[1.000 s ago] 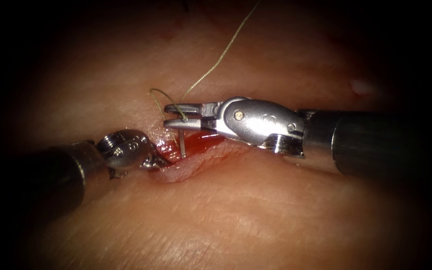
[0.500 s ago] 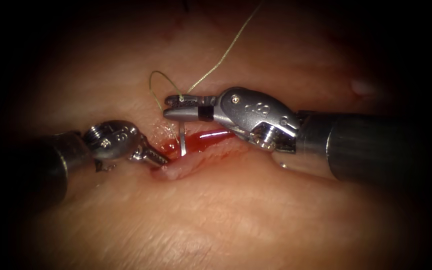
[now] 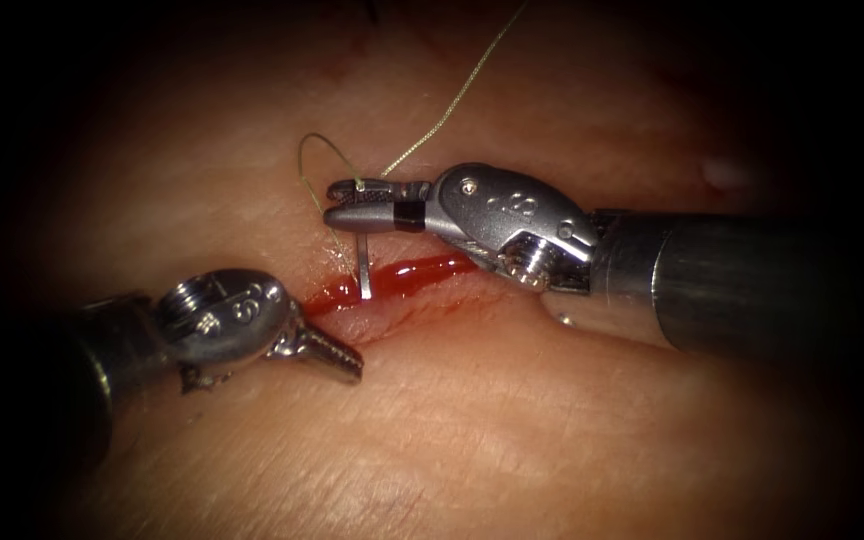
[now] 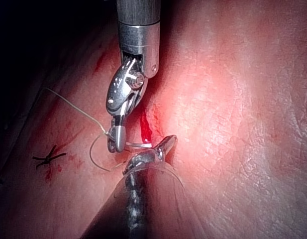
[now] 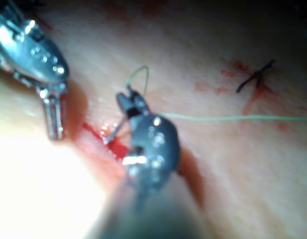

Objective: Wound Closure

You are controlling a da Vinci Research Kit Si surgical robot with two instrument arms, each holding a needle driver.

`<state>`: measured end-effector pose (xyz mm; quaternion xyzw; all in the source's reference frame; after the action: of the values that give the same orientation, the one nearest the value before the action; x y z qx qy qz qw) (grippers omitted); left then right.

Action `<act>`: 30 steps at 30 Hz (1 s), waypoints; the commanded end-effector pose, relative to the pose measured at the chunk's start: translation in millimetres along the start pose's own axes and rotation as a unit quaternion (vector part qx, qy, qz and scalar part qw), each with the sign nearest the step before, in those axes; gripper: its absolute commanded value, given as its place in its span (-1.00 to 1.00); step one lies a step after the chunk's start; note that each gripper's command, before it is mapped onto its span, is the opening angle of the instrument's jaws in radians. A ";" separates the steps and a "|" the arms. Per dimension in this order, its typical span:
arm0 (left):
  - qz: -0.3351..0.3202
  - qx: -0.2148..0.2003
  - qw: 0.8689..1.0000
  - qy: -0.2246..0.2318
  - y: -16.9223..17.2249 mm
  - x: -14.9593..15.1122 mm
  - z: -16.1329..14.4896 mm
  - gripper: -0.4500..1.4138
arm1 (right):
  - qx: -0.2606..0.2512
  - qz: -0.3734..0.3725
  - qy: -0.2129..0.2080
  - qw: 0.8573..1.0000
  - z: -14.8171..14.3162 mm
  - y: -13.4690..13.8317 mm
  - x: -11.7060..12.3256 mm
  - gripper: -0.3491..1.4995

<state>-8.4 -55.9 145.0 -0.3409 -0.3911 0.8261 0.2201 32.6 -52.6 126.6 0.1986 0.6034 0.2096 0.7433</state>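
Steel needle (image 3: pixel 363 268) stands nearly upright at the left part of the cut (image 3: pixel 402 280), its lower end down in the red fluid (image 3: pixel 422 270) that fills the cut; whether that end is inside the tissue (image 3: pixel 512 420) cannot be told. The right tool (image 3: pixel 352 203) has its jaws pressed together on the needle's upper end, where the thread (image 3: pixel 447 105) is attached. From there pale thread makes a small loop to the left, and a long strand runs up and to the right. The left tool (image 3: pixel 337 357) lies on the tissue just below the cut's left end, jaws pressed together and holding nothing. Both tools carry stamped digits on their wrists, too small to read. In the wrist views a finished dark stitch (image 4: pixel 48 159) sits on the tissue well away from the cut. Compared with a second ago, the right tool has risen and lifted the needle higher out of the cut, while the left tool has drawn back from the cut's edge.
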 end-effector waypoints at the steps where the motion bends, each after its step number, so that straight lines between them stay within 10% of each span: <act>1: 0.001 -0.001 1.000 -0.002 -0.8 0.0 0.9 -0.48 | 0.000 -0.001 0.001 1.000 0.7 0.5 0.0 -1.00; 30: 0.022 -0.010 1.000 -0.018 -2.7 -3.4 3.3 -0.55 | 0.043 0.064 -0.006 0.997 1.1 1.2 1.2 -1.00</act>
<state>-7.9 -58.3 149.3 -0.3357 -0.3962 0.8327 0.1921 33.1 -51.3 126.1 0.2724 0.5930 0.2297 0.7221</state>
